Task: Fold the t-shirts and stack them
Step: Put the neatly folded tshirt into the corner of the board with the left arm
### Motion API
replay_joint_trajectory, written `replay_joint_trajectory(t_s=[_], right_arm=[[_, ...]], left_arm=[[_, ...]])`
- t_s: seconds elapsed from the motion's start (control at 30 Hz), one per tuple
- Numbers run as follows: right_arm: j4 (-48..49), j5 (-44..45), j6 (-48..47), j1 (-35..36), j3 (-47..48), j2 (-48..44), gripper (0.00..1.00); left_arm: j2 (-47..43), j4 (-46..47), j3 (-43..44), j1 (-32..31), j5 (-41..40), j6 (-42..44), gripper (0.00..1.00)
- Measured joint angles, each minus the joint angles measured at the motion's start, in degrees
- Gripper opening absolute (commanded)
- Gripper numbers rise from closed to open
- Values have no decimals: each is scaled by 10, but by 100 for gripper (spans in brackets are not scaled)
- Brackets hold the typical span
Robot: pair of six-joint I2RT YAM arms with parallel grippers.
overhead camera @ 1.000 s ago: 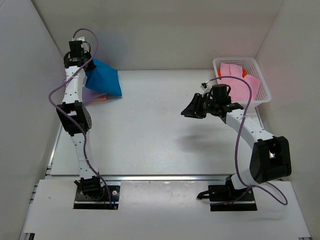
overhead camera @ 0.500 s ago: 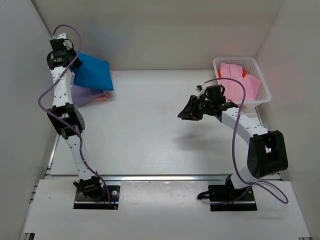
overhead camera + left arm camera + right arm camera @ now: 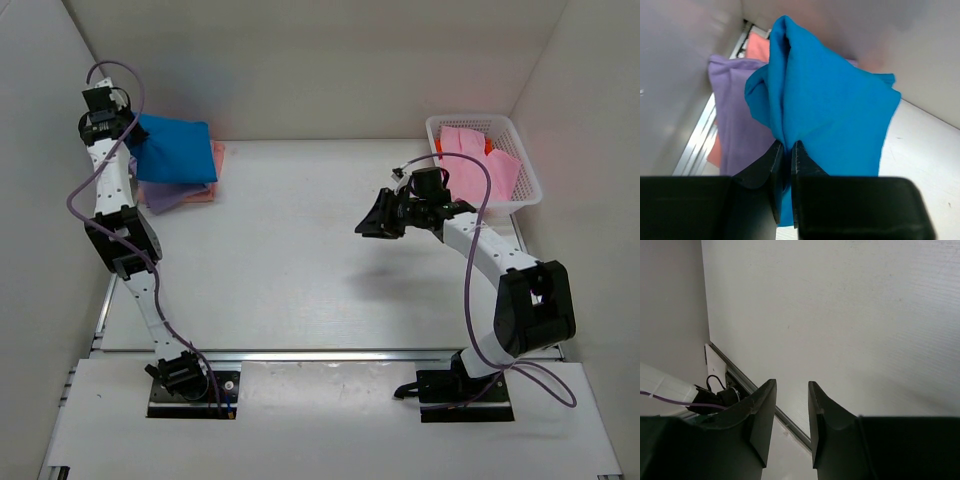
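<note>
My left gripper (image 3: 128, 140) is shut on the folded bright blue t-shirt (image 3: 178, 152) and holds it over the stack at the far left corner. In the left wrist view the gripper (image 3: 786, 146) pinches the blue t-shirt (image 3: 830, 110) above the lavender t-shirt (image 3: 737, 120) and the salmon t-shirt (image 3: 759, 47). From above, the lavender t-shirt (image 3: 160, 195) and salmon t-shirt (image 3: 218, 158) edges show under the blue one. My right gripper (image 3: 368, 228) is open and empty, held above the table's middle right; it also shows in the right wrist view (image 3: 791, 386). A light pink t-shirt (image 3: 478, 160) lies in the basket over an orange one (image 3: 489, 147).
The white mesh basket (image 3: 527, 165) stands at the far right corner. White walls close the table on the left, back and right. A metal rail (image 3: 765, 401) runs along the table's near edge.
My left gripper has swung further left with the blue t-shirt, bringing it over the lavender and salmon stack. The right arm has barely moved.
</note>
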Motion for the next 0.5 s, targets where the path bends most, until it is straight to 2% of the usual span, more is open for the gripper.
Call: replay_joint_trajectory(t_s=[0.03, 0.07, 0.1, 0.37, 0.5], right_arm=[[-1, 0, 0, 0, 1, 1, 29], [-2, 0, -1, 1, 1, 1, 29], [-3, 0, -1, 1, 1, 2, 29], [-29, 29, -17, 12, 14, 8, 33], [-53, 58, -37, 9, 14, 4, 35]], left_arm=[[3, 2, 0, 4, -1, -1, 11], [7, 2, 0, 8, -2, -3, 84], [12, 3, 0, 13, -4, -2, 99], [13, 26, -7, 15, -1, -26, 98], [-57, 55, -109, -24, 35, -37, 99]])
